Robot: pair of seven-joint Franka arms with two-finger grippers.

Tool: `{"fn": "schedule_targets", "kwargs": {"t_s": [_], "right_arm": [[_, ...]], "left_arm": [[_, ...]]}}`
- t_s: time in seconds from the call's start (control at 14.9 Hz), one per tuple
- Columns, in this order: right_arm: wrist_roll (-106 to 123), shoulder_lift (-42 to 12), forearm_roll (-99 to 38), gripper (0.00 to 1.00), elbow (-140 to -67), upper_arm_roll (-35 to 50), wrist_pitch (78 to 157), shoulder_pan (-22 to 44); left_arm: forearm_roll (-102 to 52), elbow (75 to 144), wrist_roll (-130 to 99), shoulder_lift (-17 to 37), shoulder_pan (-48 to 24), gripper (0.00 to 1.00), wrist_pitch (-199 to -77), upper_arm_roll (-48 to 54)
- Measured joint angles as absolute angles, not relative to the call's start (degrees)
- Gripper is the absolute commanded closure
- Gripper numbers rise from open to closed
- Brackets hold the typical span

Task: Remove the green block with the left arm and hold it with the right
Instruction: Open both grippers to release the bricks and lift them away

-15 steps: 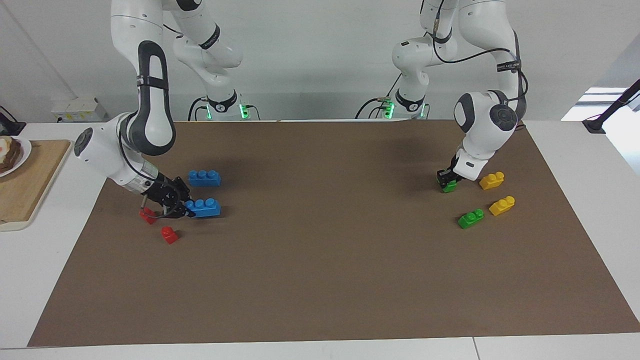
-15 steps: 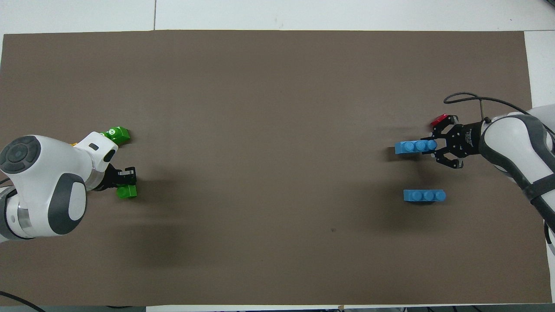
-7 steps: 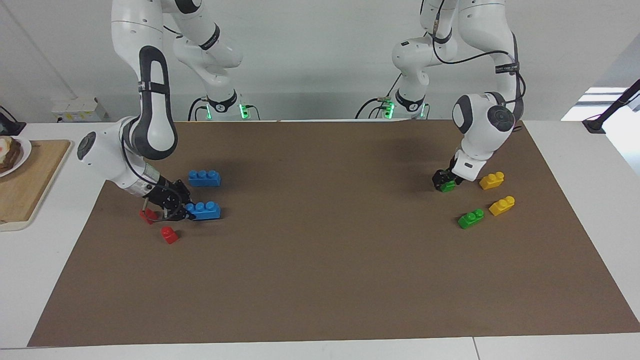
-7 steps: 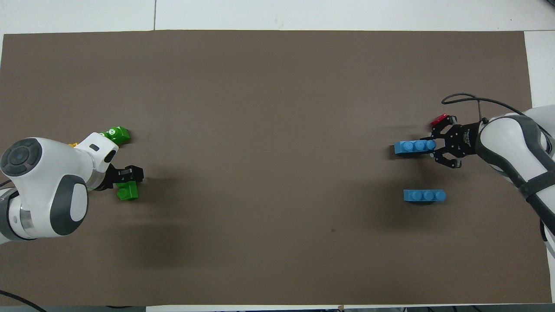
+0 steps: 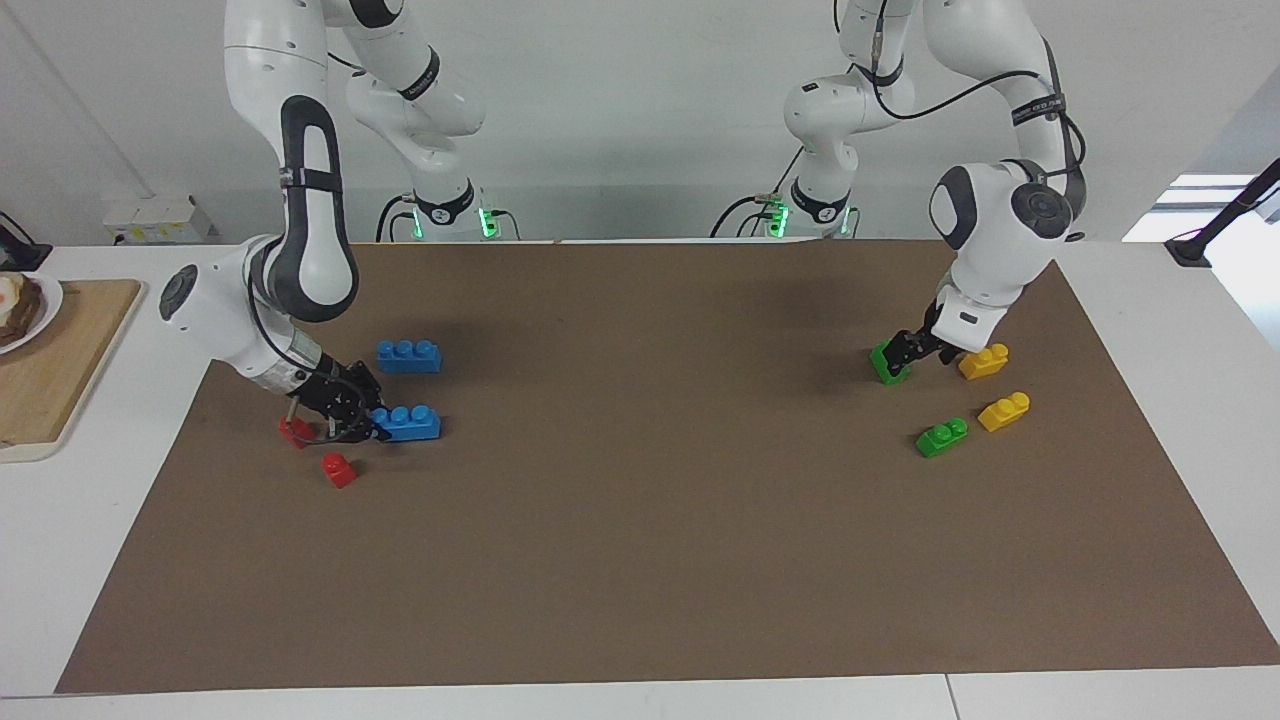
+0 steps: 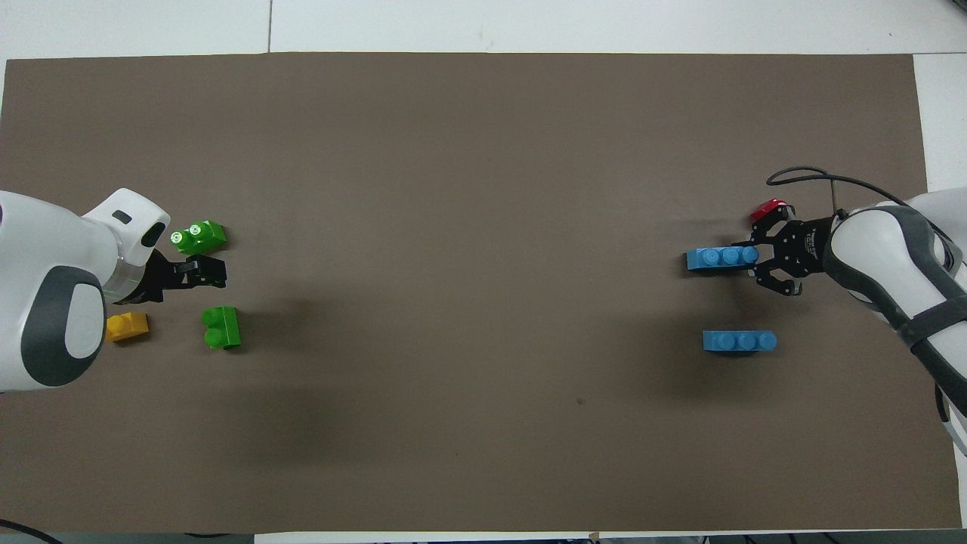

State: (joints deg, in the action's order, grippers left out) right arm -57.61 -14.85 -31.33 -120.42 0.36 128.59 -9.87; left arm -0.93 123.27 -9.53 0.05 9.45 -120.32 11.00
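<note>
The green block [image 5: 886,362] stands slightly tilted on the brown mat [image 5: 650,500] at the left arm's end; it also shows in the overhead view [image 6: 221,327]. My left gripper [image 5: 908,349] is open and empty, its tips well above the block, and in the overhead view [image 6: 217,272] it sits between the block and a flatter green piece [image 6: 198,236]. My right gripper [image 5: 368,422] is low at the right arm's end, shut on the end of a blue three-stud brick [image 5: 408,422] that rests on the mat, also seen from overhead [image 6: 716,258].
The flatter green piece [image 5: 942,437] and two yellow pieces [image 5: 984,361] [image 5: 1004,411] lie by the left gripper. A second blue brick [image 5: 408,356] and two red blocks [image 5: 295,431] [image 5: 339,469] lie by the right gripper. A wooden board [image 5: 50,370] lies off the mat.
My left gripper has let go of the green block, risen and drawn back toward the left arm's end. The right gripper and its blue brick shifted only slightly.
</note>
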Motion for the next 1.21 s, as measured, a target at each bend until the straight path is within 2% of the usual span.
{"fn": "schedule_targets", "kwargs": {"t_s": [0.07, 0.13, 0.34, 0.61, 1.01, 1.21], "right_arm": [[-57.68, -14.85, -31.33, 0.42, -120.42, 0.36, 128.59, -9.87], [-57.75, -14.85, -31.33, 0.28, -120.42, 0.36, 128.59, -9.87], [-57.80, -14.85, -31.33, 0.12, -120.42, 0.36, 128.59, -9.87], [-58.02, -14.74, -31.35, 0.07, -119.43, 0.42, 127.27, -9.85], [-64.16, -11.09, -31.35, 0.03, -112.61, 0.26, 115.72, -9.98], [-65.06, -8.98, -29.85, 0.02, -110.17, 0.04, 112.05, -10.13]], "left_arm": [[-0.93, 121.59, -9.54, -0.20, 9.43, 0.00, -117.60, 11.01], [-0.93, 120.05, -9.61, -0.36, 9.43, 0.00, -115.47, 11.02], [-0.94, 116.06, -9.69, -0.48, 9.70, 0.00, -110.85, 10.69], [-0.94, 110.82, -9.65, -0.31, 9.67, 0.00, -104.86, 10.94], [-0.89, 100.79, -9.44, 3.20, 9.56, 0.00, -98.68, 11.14], [-0.78, 98.76, -7.36, 3.86, 9.48, 0.00, -98.01, 11.31]]}}
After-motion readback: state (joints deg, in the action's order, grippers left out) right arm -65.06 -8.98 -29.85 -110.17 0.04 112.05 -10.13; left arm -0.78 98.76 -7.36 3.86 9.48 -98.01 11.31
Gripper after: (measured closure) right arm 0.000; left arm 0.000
